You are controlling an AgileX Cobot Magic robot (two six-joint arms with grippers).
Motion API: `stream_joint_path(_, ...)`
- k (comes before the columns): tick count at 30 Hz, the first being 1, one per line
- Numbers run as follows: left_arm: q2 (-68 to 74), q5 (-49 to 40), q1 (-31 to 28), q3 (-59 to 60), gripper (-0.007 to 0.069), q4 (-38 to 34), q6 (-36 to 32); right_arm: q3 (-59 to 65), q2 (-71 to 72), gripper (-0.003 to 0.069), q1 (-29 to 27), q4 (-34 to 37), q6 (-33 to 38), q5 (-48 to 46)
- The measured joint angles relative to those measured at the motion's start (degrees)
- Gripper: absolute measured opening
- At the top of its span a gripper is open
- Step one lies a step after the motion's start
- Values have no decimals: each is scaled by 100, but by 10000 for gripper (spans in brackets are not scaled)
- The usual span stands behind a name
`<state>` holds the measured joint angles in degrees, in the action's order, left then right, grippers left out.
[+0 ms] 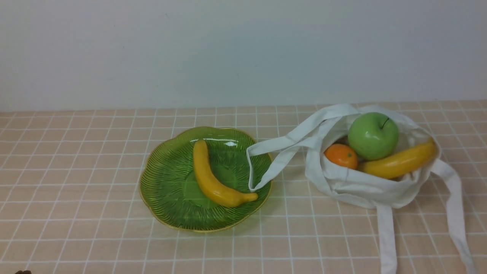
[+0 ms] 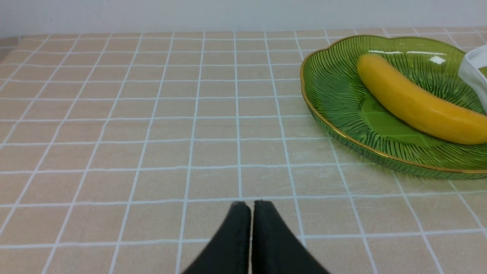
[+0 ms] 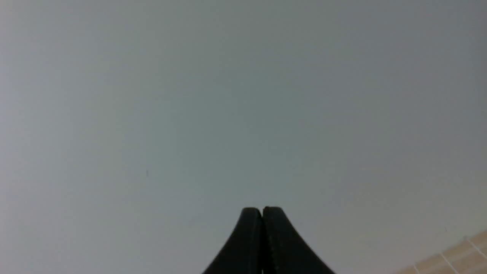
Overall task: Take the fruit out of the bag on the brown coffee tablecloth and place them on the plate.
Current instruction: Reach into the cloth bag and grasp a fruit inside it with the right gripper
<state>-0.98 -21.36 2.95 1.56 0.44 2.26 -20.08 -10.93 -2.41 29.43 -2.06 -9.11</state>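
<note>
The white cloth bag [image 1: 365,186] lies open at the right on the brown grid tablecloth [image 1: 76,160]. In it are a green apple [image 1: 373,135], a small orange [image 1: 341,156] and a yellow banana [image 1: 399,161]. The green plate [image 1: 167,182] sits at the centre with another banana [image 1: 211,177] on it; one bag strap [image 1: 266,167] rests on its right rim. The plate [image 2: 335,91] and its banana [image 2: 414,101] show in the left wrist view. My left gripper [image 2: 251,203] is shut and empty, low over the cloth left of the plate. My right gripper [image 3: 262,208] is shut and empty, facing the wall.
A plain pale wall [image 1: 243,49] stands behind the table's far edge. Two long bag straps [image 1: 454,213] trail toward the front right edge. A corner of the cloth [image 3: 452,255] shows in the right wrist view.
</note>
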Motion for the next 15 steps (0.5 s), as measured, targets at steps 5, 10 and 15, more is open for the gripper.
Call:
stream_joint_path(5,0,0,0,0,-8,0,0,-1482,-2002,-13,0,-598,307,-2165)
stream_joint_path(10,0,0,0,0,-8,0,0,-2959,-4406,-6,0,-547,1027,-3500)
stream_joint_path(15,0,0,0,0,-8,0,0,-3630,-5616,48,0,-149,1766,-3790)
